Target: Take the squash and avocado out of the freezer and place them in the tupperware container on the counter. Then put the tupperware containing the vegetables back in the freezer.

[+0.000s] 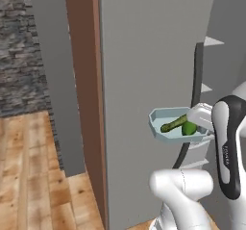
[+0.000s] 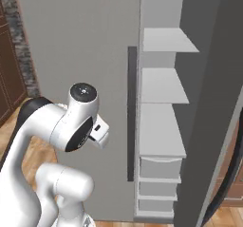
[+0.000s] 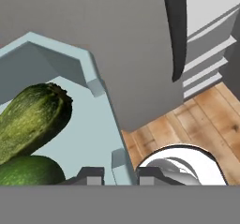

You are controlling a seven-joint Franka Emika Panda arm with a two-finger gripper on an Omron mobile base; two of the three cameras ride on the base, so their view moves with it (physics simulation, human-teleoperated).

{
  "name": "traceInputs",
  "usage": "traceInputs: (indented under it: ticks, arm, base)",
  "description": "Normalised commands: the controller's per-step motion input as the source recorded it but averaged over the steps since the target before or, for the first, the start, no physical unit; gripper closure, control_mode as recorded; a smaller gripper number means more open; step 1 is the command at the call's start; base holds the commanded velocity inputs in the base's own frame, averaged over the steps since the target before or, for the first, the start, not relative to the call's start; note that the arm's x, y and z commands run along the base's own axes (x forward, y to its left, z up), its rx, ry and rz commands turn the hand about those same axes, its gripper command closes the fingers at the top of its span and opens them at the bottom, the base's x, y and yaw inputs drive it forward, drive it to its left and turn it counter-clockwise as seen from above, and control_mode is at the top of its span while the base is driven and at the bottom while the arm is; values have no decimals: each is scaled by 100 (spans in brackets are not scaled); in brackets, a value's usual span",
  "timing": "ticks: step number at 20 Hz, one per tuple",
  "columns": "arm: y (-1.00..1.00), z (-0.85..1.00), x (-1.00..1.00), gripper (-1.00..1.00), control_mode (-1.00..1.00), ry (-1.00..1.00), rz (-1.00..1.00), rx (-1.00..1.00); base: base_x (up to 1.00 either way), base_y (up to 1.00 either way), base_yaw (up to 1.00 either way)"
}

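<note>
The pale blue-grey tupperware container (image 1: 161,117) hangs in the air in front of the freezer (image 1: 144,56). In it lie the long light-green squash (image 1: 174,123) and the dark-green avocado (image 1: 189,128). My gripper (image 3: 120,175) is shut on the container's rim, one fingertip inside the wall and one outside. In the hand view the squash (image 3: 30,120) and the avocado (image 3: 28,171) lie at the left on the tupperware container's floor (image 3: 89,134). The freezer's door (image 3: 126,40) stands close behind the tray, and its pale shelves (image 2: 161,86) show open to the right.
A long dark handle (image 1: 194,80) runs down the grey door edge just behind the tray. Pale drawers (image 2: 159,188) sit at the bottom of the open compartment. A brown wooden panel (image 1: 84,80) and a stone wall (image 1: 19,46) stand to the left, over wooden floor (image 1: 29,176).
</note>
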Motion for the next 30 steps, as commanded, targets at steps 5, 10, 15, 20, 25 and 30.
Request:
traceInputs:
  ticks: [5, 10, 15, 20, 25, 30]
  arm:
    - [0, 0, 0, 100, 100, 0, 0, 0]
    - [0, 0, 0, 100, 100, 0, 0, 0]
    - [0, 0, 0, 100, 100, 0, 0, 0]
    - [0, 0, 0, 100, 100, 0, 0, 0]
    - [0, 0, 0, 100, 100, 0, 0, 0]
    - [0, 0, 0, 100, 100, 0, 0, 0]
  base:
    - [38, -51, 8]
    - [49, -40, 18]
    - [25, -56, 15]
    - [33, -43, 8]
    - [67, -12, 0]
    - [34, -24, 0]
